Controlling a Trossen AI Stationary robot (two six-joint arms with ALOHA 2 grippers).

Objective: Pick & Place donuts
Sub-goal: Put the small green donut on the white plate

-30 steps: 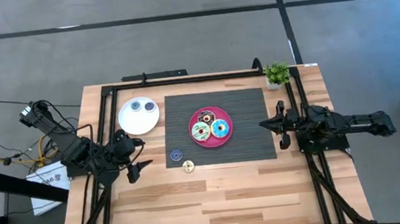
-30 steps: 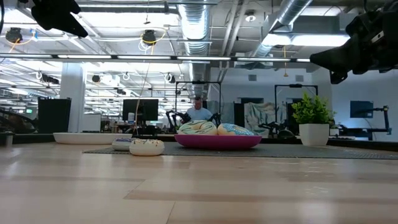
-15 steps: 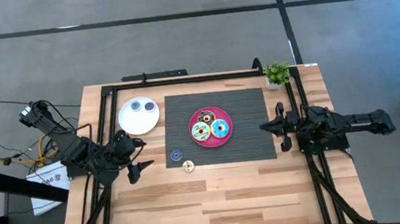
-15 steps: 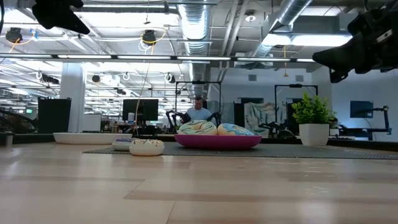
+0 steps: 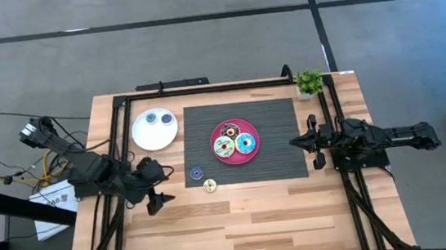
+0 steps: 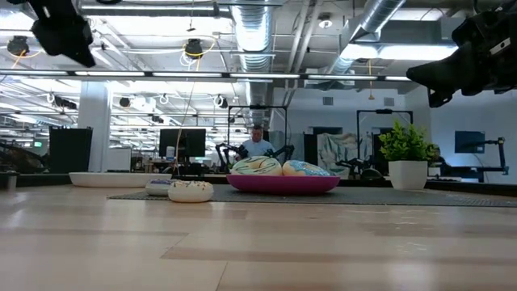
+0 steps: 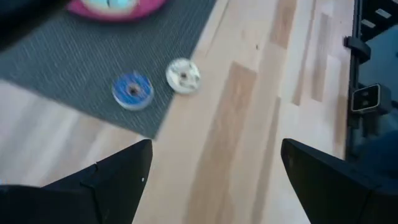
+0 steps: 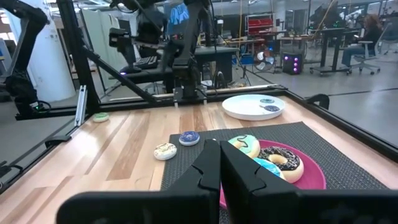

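Left gripper point(image 5: 158, 202) hangs near the counter's point(image 5: 249, 221) left edge, fingers wide apart, empty. Right gripper point(image 5: 296, 141) waits, fingers together. Three donuts point(image 5: 235, 140) sit on the pink plate point(image 5: 235, 161) mid-counter.

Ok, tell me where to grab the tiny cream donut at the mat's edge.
Probably from straight above, fingers across the rim: the cream donut lies flat across the mat's edge. The open left gripper is nearest. Watch the blue donut close by.
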